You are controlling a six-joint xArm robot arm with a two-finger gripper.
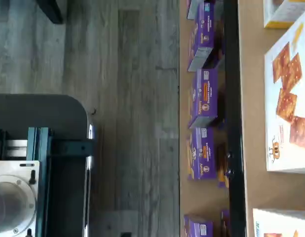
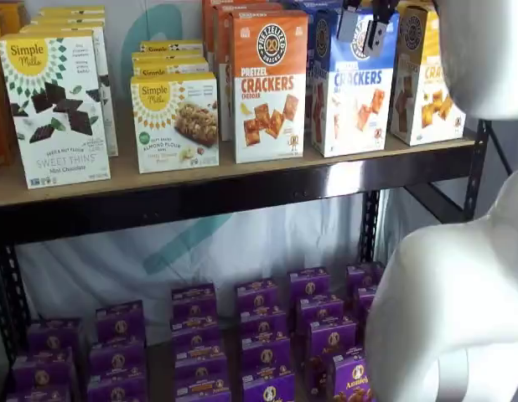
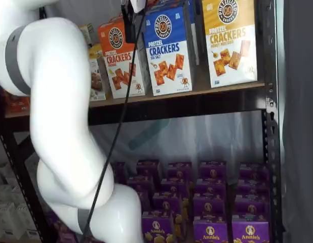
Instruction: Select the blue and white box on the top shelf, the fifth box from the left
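Both shelf views are showing the blue and white box (image 3: 169,53) standing upright on the top shelf (image 2: 242,180), between orange and yellow-topped cartons. Possibly just before it, the tool (image 2: 370,32) is hanging, its grip unclear.

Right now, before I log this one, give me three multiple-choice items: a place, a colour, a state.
1. The blue and white box stands: A) between the orange carton and the yellow-topped carton; B) at the far left end; C) among the lower boxes.
2. The small boxes on the lower level are: A) green; B) purple; C) red.
3. The blue and white box is: A) lying flat; B) tilted backward; C) upright on the top shelf.
Answers: A, both neighbours flank it; B, purple in both shelf views; C, its base sits on the board.
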